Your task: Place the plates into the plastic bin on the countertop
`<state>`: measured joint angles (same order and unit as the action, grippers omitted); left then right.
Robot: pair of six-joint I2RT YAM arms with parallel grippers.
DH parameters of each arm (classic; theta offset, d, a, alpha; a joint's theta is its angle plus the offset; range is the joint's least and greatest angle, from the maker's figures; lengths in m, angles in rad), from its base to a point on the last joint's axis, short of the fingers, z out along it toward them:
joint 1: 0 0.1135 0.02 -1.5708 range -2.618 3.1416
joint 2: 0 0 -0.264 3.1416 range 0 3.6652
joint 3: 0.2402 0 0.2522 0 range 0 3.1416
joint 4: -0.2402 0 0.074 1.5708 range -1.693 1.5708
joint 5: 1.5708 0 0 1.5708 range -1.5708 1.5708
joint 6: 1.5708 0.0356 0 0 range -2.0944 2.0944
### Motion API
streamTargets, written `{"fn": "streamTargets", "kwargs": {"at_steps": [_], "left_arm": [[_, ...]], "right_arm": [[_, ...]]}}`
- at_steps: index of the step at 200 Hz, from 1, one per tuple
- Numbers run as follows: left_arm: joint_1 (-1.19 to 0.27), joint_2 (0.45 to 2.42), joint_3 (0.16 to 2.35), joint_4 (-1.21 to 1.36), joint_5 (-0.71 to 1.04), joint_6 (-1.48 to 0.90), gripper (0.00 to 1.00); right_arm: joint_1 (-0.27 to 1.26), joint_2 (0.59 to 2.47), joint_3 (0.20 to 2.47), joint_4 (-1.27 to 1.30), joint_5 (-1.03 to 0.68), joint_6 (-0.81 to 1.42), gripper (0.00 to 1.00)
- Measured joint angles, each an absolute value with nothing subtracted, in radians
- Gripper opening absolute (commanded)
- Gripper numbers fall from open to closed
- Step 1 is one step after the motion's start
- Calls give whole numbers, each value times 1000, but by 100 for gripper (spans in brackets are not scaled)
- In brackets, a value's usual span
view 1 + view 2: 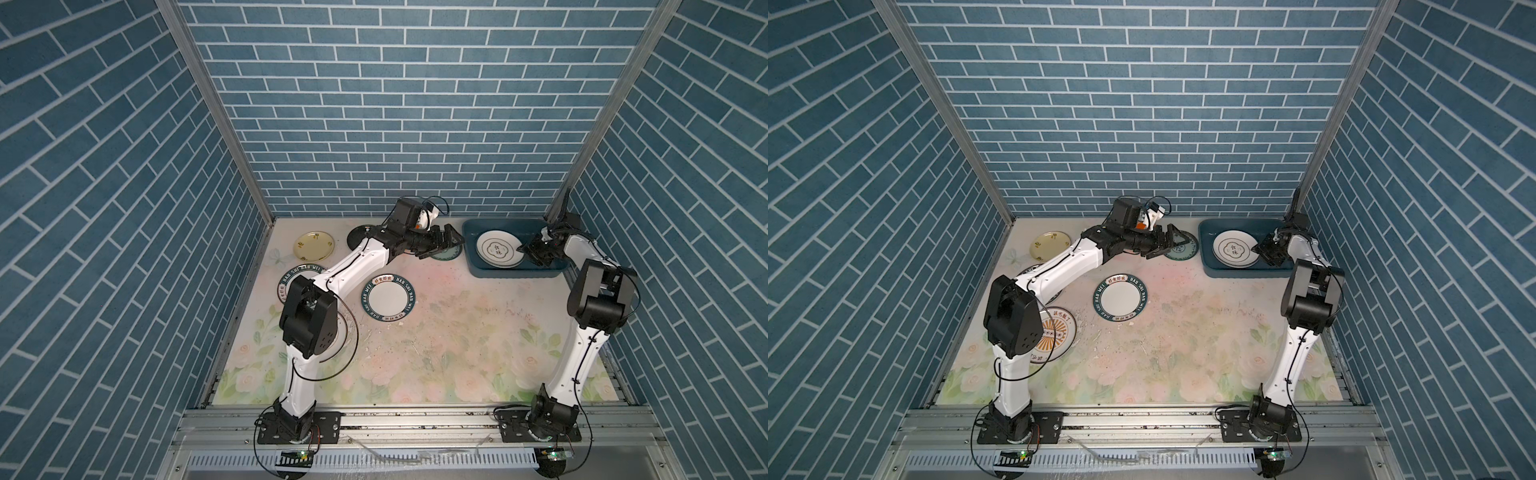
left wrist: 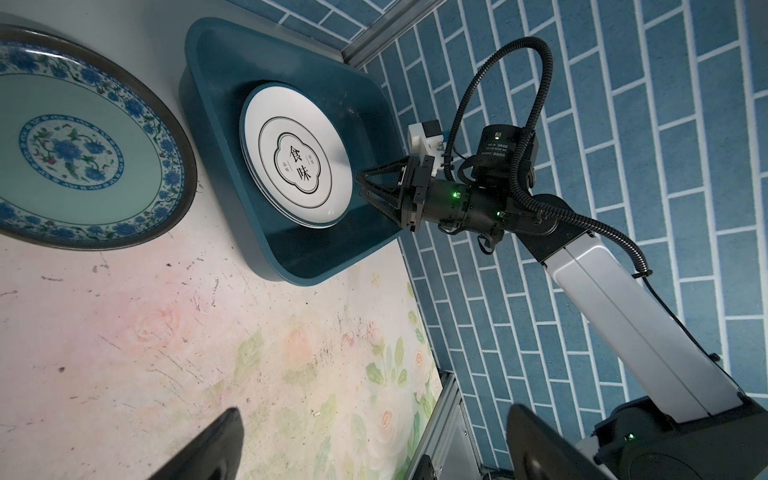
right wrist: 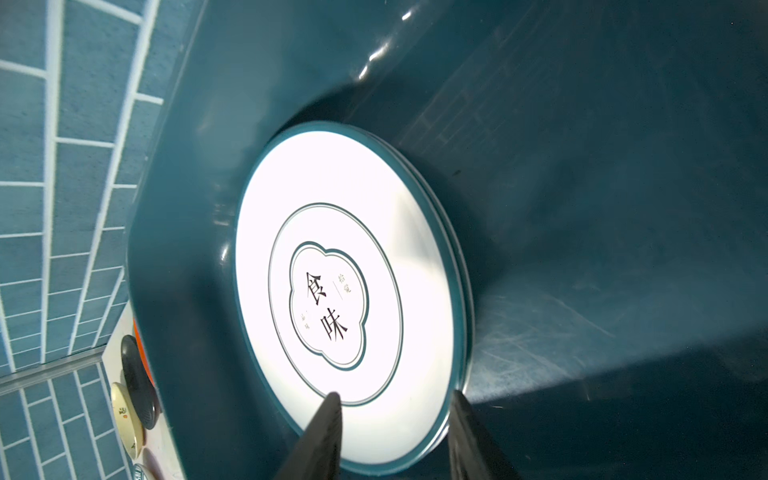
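Top views: plastic bin [image 1: 519, 273] sits upper right of the countertop [image 1: 457, 340], hard against the back corner. Ring plate [image 1: 498, 248] lies flat inside it. Right gripper [image 1: 524, 249] is at that plate's right edge, down inside the bin. Left gripper [image 1: 446, 246] hangs mid-frame over the teal-patterned plate [image 1: 451, 255], just left of the bin, jaws spread wide with nothing in them. On the counter: lettered plate [image 1: 388, 298] centre, second lettered plate [image 1: 297, 276] half under the left arm, cream-yellow plate [image 1: 314, 244] and black plate [image 1: 359, 237] upper left, sunburst plate [image 1: 1059, 332] behind the left elbow.

Left wrist: teal-patterned plate fills upper left, bin centre-top. The ring plate tops a stack, at least one more rim showing beneath. Right gripper's fingers [image 2: 376, 183] are parted at the plate's edge.

Right wrist: both fingers [image 3: 324, 436] at the bottom, clearly apart. One lies over the plate's face, one is off past the rim. No pinch visible, so the plate looks released and resting.

Judgement: the step is the let-go. Open fully before moving. Back out along the finger line, then lift, so the finger over the face doesn't drag or tip the plate. Clear the bin wall before swinging away. The left arm should wait off the bin until the right is out.
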<state>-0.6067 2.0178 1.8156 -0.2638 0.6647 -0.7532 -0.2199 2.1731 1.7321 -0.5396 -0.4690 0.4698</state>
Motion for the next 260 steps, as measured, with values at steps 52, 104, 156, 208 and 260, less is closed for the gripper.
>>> {"fn": "streamTargets", "kwargs": {"at_steps": [52, 104, 156, 208, 260], "left_arm": [[-606, 1972, 1760, -244, 648, -753, 100], [-606, 1912, 1696, -225, 633, -752, 100], [-605, 1847, 1613, -206, 609, -752, 100], [-589, 1810, 1581, -196, 575, -755, 100], [-578, 1775, 1524, -193, 530, -779, 100]], "right_arm": [[-213, 2158, 1726, -555, -456, 444, 58], [-199, 2075, 1695, -549, -441, 426, 71], [-184, 1977, 1634, -541, -390, 421, 73], [-172, 1824, 1558, -540, -333, 422, 78], [-142, 1657, 1480, -538, -328, 434, 78]]}}
